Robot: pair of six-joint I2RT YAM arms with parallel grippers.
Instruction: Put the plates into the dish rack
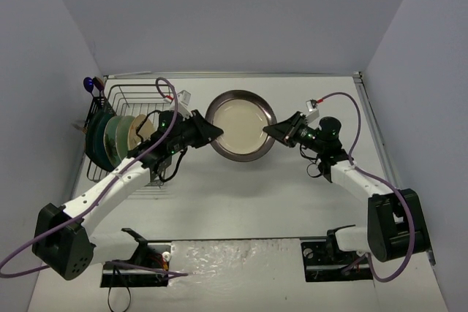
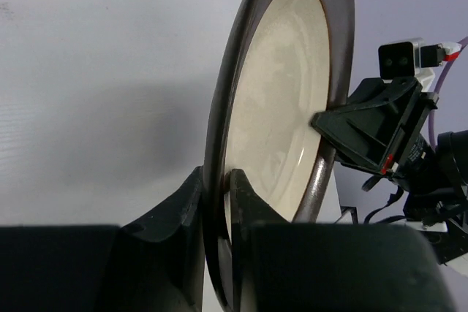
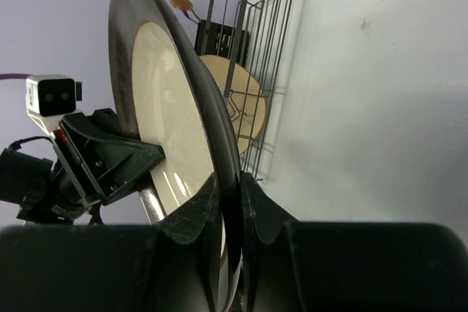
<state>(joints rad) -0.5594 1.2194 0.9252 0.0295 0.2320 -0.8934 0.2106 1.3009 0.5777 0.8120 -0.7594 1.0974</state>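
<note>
The brown-rimmed round plate (image 1: 240, 126) with a cream centre is held above the table between both arms. My left gripper (image 1: 212, 132) is shut on its left rim, and in the left wrist view (image 2: 219, 184) its jaws pinch the plate (image 2: 278, 100). My right gripper (image 1: 269, 133) is shut on the right rim, and in the right wrist view (image 3: 230, 184) it clamps the plate (image 3: 164, 107). The black wire dish rack (image 1: 135, 107) stands at the far left. It holds a dark teal plate (image 1: 95, 140), a pale mint plate (image 1: 115, 139) and a cream floral plate (image 1: 142, 131) upright.
A black cutlery caddy (image 1: 93, 85) with a utensil handle sits at the rack's far left corner. The rack (image 3: 256, 49) and the floral plate (image 3: 234, 104) show behind the held plate in the right wrist view. White walls close in the table on three sides.
</note>
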